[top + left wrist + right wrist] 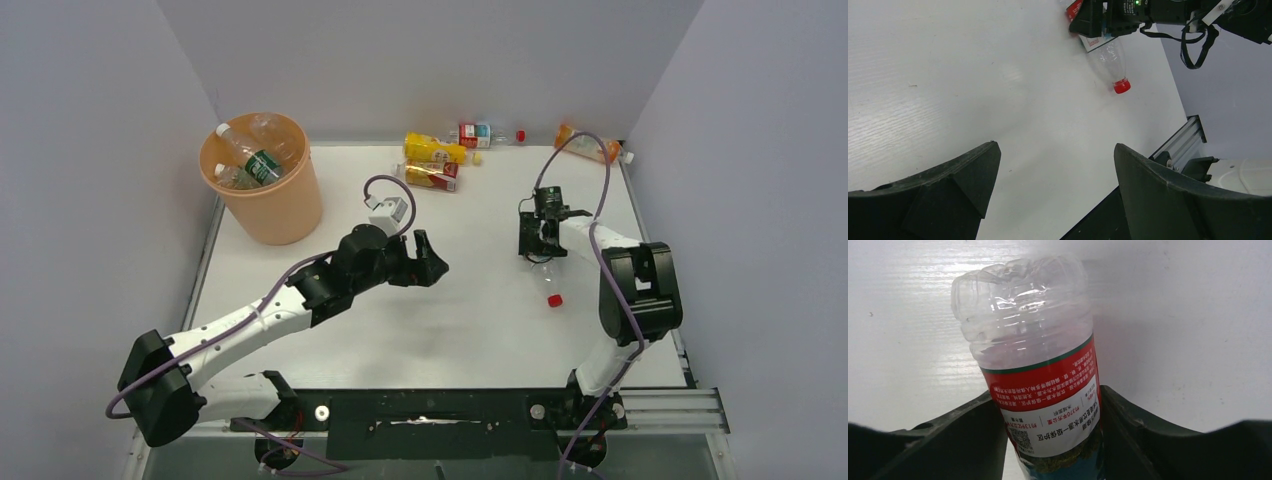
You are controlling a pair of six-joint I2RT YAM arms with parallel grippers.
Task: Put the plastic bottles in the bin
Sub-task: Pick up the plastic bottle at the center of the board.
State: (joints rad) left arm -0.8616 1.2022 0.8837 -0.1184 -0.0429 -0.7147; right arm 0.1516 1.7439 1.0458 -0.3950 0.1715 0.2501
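One bottle (1038, 365) lies on the table (470, 330) between the fingers of the right gripper (541, 245) (both touch its sides), cap end back toward the wrist. The left gripper (433, 260) hangs well to its left. Beyond and left of that one stands the bin (270, 205), with bottles (250, 160) in it. Further bottles (435, 150) lie ahead of both grippers, along the far wall (430, 60).

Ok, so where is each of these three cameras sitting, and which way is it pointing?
Top external: above and behind the arm bases, looking down on the table; both arms show, left gripper and right gripper, bin far left.
Left wrist: on the left arm, facing across the table towards the right gripper; its own open fingers at the bottom.
Right wrist: on the right arm, looking down; its fingers grip the red-capped bottle.
Shared: that bottle shows in all three views.
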